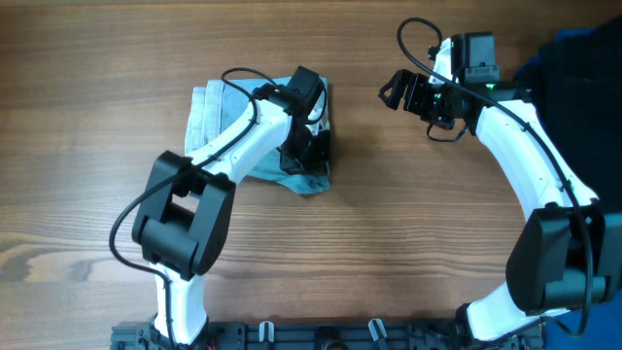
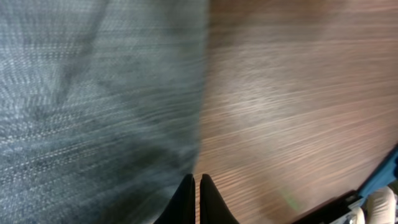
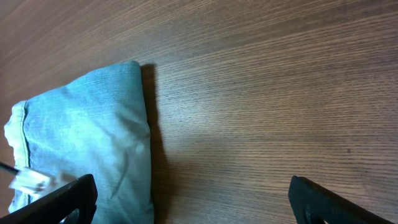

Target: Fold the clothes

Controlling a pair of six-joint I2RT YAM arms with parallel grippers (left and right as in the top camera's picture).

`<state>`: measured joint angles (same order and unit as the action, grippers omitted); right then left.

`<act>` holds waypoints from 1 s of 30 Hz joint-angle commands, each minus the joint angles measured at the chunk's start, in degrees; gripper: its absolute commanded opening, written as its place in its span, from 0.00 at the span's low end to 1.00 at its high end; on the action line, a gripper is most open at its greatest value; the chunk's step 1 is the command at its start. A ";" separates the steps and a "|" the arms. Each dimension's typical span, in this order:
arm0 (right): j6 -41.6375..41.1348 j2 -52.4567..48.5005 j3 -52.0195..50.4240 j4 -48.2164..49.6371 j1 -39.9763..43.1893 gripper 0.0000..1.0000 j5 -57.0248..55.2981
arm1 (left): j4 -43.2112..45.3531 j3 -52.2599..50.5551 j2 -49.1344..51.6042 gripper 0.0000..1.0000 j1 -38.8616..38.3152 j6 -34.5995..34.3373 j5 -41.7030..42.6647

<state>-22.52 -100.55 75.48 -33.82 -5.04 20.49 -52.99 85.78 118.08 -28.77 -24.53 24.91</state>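
Table: brown wood-grain table, bearing everything here.
Spare cloth: dark blue heap of fabric at the far right edge, partly behind the right arm.
Left arm: white left arm reaches diagonally across the garment.
Garment: light blue denim piece, folded into a compact rectangle, lies left of centre, flat on the wood.
Left gripper: over the garment's right edge, fingers pressed together; whether they pinch cloth cannot be told.
Right gripper: well apart from the garment, above bare wood, fingers spread wide, holding nothing.
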 commanded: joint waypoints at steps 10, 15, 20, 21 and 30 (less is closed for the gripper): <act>-0.17 -0.22 0.00 0.13 0.07 1.00 -0.63 | -2.73 -1.20 -1.51 0.04 2.69 3.10 -1.49; -0.15 -0.22 0.00 0.13 0.09 1.00 -0.63 | -4.72 0.81 -9.35 0.04 11.50 3.80 0.02; -0.15 -0.22 0.00 0.13 0.07 1.00 -0.63 | -4.46 -2.14 -6.49 0.04 15.50 8.72 5.68; -0.15 -0.22 0.00 0.13 0.09 0.99 -0.63 | -4.50 -2.95 -5.60 0.04 15.52 9.33 5.14; -0.15 -0.22 0.00 0.13 0.09 1.00 -0.63 | 4.61 -11.54 -3.89 0.04 20.65 4.57 -8.09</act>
<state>-22.52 -100.55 75.48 -33.82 -5.04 20.49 -52.12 77.95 113.27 -10.57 -17.85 20.27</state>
